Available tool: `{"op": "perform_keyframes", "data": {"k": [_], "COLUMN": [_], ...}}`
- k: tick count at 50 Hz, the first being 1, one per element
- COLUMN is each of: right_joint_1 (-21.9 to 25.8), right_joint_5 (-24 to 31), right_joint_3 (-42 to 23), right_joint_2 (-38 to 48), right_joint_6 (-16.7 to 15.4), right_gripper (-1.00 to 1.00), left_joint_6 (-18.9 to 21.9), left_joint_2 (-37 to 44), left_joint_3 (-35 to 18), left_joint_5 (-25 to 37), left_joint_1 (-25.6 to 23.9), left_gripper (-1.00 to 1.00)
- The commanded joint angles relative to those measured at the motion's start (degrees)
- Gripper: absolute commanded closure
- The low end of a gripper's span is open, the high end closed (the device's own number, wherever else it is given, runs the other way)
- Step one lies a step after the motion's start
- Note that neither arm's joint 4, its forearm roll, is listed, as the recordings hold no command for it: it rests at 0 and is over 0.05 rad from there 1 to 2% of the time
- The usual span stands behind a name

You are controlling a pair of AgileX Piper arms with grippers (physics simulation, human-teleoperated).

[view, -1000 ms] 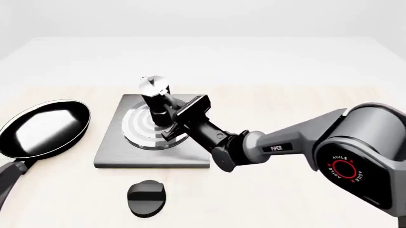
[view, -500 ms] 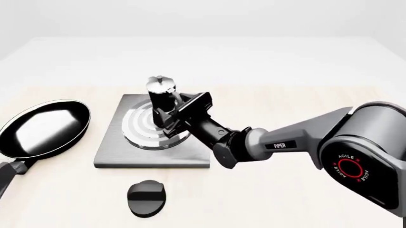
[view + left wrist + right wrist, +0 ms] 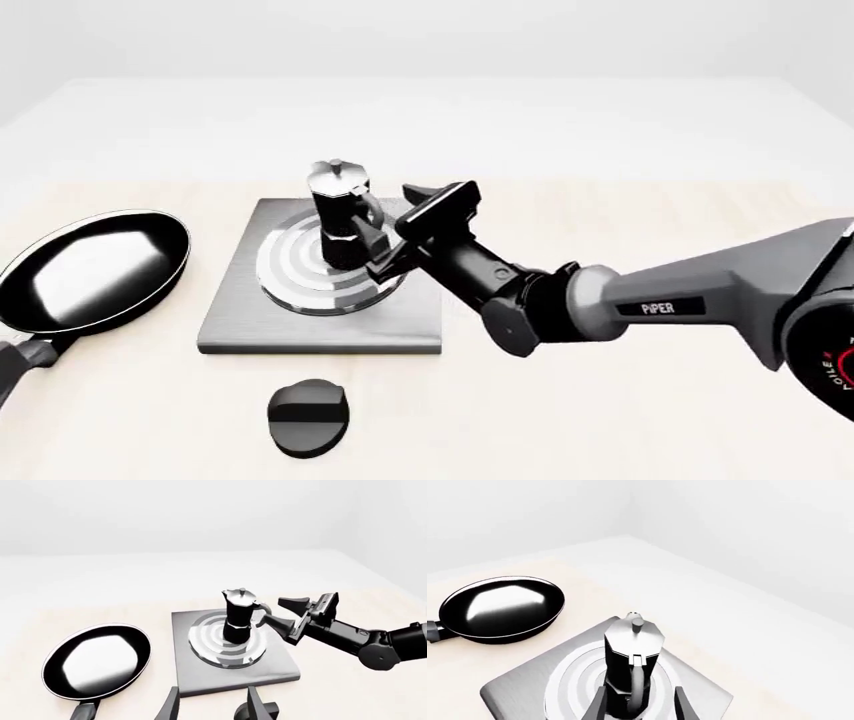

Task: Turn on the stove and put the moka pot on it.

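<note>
Moka pot (image 3: 342, 212) upright on stove (image 3: 247, 320) burner, right gripper (image 3: 395, 226) open-jawed just beside its handle; placement apparently complete, so next: turn knob (image 3: 308, 416), to the right of open left gripper (image 3: 210, 707).

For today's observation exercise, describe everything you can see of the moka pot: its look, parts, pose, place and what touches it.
The moka pot is a small faceted coffee pot: black lower half, shiny silver upper half, a knobbed lid, a black handle. It stands upright on the ringed burner of the stove, off-centre towards the far right. The handle faces the right gripper, whose fingers are spread beside the handle with a gap showing in the left wrist view; nothing grips the pot.
</note>
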Motion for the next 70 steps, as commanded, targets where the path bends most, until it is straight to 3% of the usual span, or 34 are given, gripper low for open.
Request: {"op": "perform_keyframes", "data": {"k": [1, 39, 70], "right_joint_1": [0.43, 2.1, 4.11], "right_joint_5": [-0.29, 0.92, 4.88], "right_joint_3": [4.89, 19.12, 25.48], "right_joint_2": [-4.93, -23.44, -36.24], "right_joint_6": [0.99, 4.67, 6.66], "right_gripper": [-1.0, -1.0, -1.0], "left_joint_6": [0.22, 1.08, 1.58], "left_joint_2": [0.0, 0.0, 0.0], "left_joint_3": [-0.92, -3.3, -2.43], "left_joint_5": [0.64, 1.49, -0.04], "left_joint_1": [-0.14, 0.29, -0.02], "left_gripper": [-1.0, -1.0, -1.0]}}
